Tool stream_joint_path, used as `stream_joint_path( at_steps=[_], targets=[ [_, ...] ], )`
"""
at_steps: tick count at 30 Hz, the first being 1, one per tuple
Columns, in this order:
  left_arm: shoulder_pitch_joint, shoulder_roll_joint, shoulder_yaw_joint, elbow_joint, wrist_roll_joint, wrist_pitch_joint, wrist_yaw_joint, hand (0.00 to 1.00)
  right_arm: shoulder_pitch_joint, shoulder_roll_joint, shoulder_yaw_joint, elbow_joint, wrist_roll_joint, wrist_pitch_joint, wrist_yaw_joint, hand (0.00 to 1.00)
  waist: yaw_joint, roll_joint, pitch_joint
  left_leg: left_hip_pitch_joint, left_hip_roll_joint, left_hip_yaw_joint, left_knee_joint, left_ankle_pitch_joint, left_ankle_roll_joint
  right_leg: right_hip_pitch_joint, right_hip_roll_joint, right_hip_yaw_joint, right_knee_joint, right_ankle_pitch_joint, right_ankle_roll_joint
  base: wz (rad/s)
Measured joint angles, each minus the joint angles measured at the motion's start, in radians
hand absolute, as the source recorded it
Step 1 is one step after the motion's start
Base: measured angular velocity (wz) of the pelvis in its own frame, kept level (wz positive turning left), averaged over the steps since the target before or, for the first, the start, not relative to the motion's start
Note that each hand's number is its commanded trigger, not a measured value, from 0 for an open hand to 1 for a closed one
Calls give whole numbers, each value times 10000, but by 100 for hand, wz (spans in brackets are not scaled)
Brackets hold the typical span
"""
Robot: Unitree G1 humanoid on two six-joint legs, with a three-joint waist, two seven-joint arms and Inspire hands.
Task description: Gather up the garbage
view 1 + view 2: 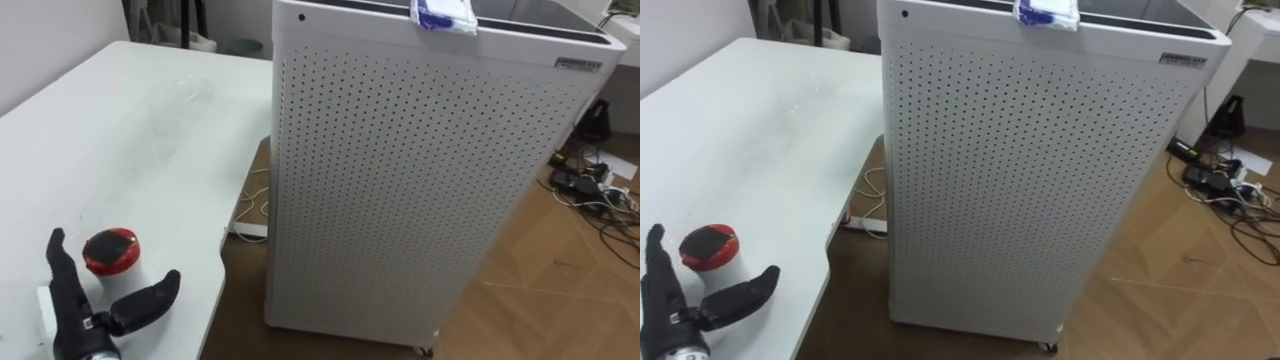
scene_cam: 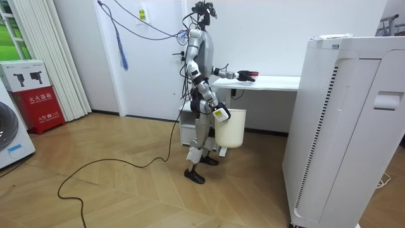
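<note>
Garbage piece (image 1: 110, 251) — red, round — is sitting on the white surface (image 1: 120, 130); we are seeing the left robot hand (image 1: 78, 318) lying open just beside it, gripping nothing. Right robot hand (image 2: 219, 114) — we cannot tell.

Robot test room furnished like a home.
Wood floor (image 2: 126, 183), a white table (image 2: 272, 82) by the wall, a tall perforated white cabinet (image 1: 400, 180), a washing machine (image 2: 9, 136), a red box (image 2: 38, 104) and loose cables (image 1: 590, 190).
</note>
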Motion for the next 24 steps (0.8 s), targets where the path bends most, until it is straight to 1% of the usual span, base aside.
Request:
stream_joint_path(
  at_steps=[2, 5, 8, 11, 15, 18, 21, 24],
  targets=[
    [-7, -9, -6, 25, 0, 66, -113, 100, 0, 0, 0, -20, 0, 0, -12, 100, -7, -1, -1, 0, 5, 29, -4, 0, 0, -12, -3, 1, 0, 0, 0, -4],
    [-10, -99, -10, 27, 0, 114, -193, 100, -2, 51, -6, -61, -275, 0, -55, 100, -106, -26, -4, -2, 9, 56, -2, 0, 0, -17, -4, 14, 14, 0, 0, 0],
    [-52, -111, 8, 92, -2, 174, -339, 100, -6, 63, -21, -66, -484, -1, -59, 100, -173, -13, 11, 0, 36, 163, -6, 0, 1, -117, -9, 17, 165, 0, 0, -7],
    [-251, -119, 120, 247, -6, 258, -553, 100, -1, 63, -58, -65, -618, 0, -56, 100, -182, 6, 24, -56, 54, 183, 26, -4, 8, -138, -16, 30, 163, 3, -4, -5],
    [-458, -276, 110, 243, -5, 321, -1159, 100, -20, 97, -222, -64, -825, 0, 4, 100, -204, 53, 22, -334, 75, 183, 183, -8, 16, -341, -7, 18, 218, 21, -34, 0],
    [-514, -317, -39, 243, -5, 423, -1469, 100, -20, 127, -221, -55, -836, 1, 18, 100, -257, 73, 12, -370, 96, 230, 190, -9, 17, -458, -7, 50, 337, 22, -35, -3],
    [-522, -367, -51, 244, -4, 472, -1808, 100, -13, 254, -442, -55, -1137, 2, 93, 100, -466, 85, 11, -405, 93, 207, 221, -9, 18, -461, -11, 32, 331, 22, -36, 0],
    [-524, -380, -182, 242, -4, 478, -2240, 100, -2, 307, -552, -48, -1208, 1, 97, 100, -517, 94, 5, -397, 94, 220, 218, -9, 18, -464, -14, 39, 331, 22, -36, -1]
  ],
)
